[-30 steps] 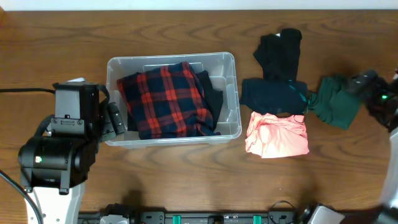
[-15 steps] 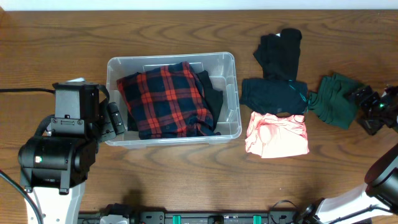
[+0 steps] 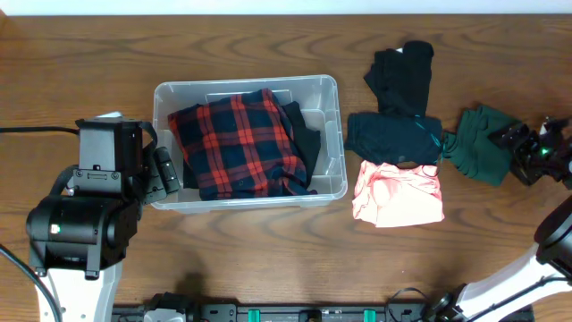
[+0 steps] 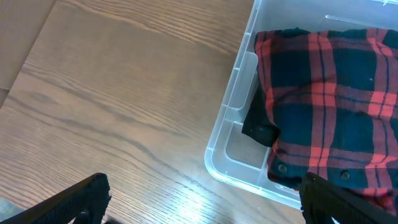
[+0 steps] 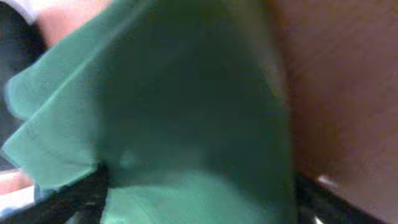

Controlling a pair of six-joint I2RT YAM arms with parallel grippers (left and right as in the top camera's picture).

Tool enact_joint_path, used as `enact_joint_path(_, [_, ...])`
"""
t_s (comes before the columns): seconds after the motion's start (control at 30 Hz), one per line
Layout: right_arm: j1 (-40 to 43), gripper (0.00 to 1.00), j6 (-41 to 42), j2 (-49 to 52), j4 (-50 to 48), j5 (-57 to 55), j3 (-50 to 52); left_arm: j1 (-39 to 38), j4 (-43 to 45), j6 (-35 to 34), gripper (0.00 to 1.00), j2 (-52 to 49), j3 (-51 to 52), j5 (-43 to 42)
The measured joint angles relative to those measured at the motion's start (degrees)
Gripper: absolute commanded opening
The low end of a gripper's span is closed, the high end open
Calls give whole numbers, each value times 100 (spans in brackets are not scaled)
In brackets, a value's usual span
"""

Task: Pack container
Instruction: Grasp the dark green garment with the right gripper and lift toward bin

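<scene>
Four garments lie loose on the tabletop [image 3: 268,259] to the right of the container [image 3: 246,82], which sits left of centre and holds a plaid shirt [image 3: 237,143] over a darker piece. The right pincer [image 3: 527,154] is at the far edge of the green garment [image 3: 481,143]. Its wrist view is a blur of green cloth between the fingers, so I cannot tell whether it has clamped on the fabric or is only closing toward it. The left pincer [image 3: 166,177] hangs released and empty just beside the container's left wall. The likeliest trouble is a shallow bite on the hem: the green piece could slip out, or unfold and trail across the wood on the long carry. It also touches the navy garment [image 3: 391,136], which may be dragged along with it. The shirt is piled high, so a loose drop could leave cloth draped over the rim. No brand, label or writing can be read anywhere, and the clothes hide most of the container's base.
</scene>
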State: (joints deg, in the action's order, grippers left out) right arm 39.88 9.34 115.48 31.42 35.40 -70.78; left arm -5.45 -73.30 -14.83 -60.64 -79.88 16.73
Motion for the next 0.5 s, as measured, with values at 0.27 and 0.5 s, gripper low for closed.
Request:
enact_joint_path(0.27, [13,9,-221,262,39,323,50,0,0,0,98,0,0,2])
enact_joint_path(0.5, [4,1,-15,-70,13,597,199,0,0,0,98,0,0,0])
